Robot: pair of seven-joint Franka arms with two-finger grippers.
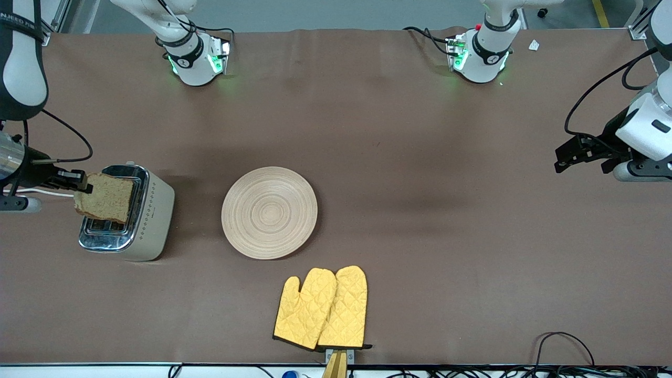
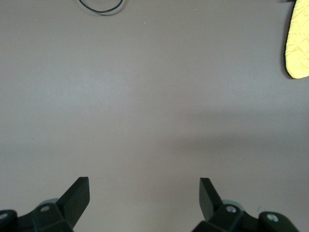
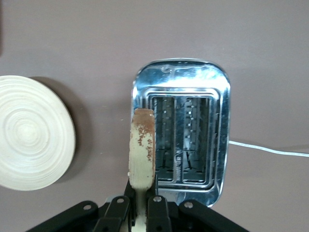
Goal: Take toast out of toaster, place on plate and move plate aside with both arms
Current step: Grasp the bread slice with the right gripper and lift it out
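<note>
the right gripper (image 1: 79, 182) is clamped on the top edge of the toast (image 1: 103, 197), holding the slice up in the air over the toaster (image 1: 137, 220), which stands at the right arm's end of the table; in the right wrist view the bread (image 3: 143, 147) shows edge-on between the shut fingers, clear of the two empty slots in the chrome top (image 3: 181, 92). the slice hangs upright, so its flat face is vertical and will have to be tipped flat before it can lie on a dish. the plate (image 1: 269, 212) sits just beside the toaster, toward the middle of the table, bare and well within reach of the right arm, so the next move looks like a short sideways carry away from the toaster and toward the left arm's end, with nothing in the path. a pair of yellow oven mitts (image 1: 322, 308) lies nearer the front camera than the plate and apart from it. the left gripper (image 1: 569, 157) waits with its fingers (image 2: 76, 195) spread wide over bare table at the left arm's end, well apart from the plate; it seems to have no part until the plate is shifted.
</note>
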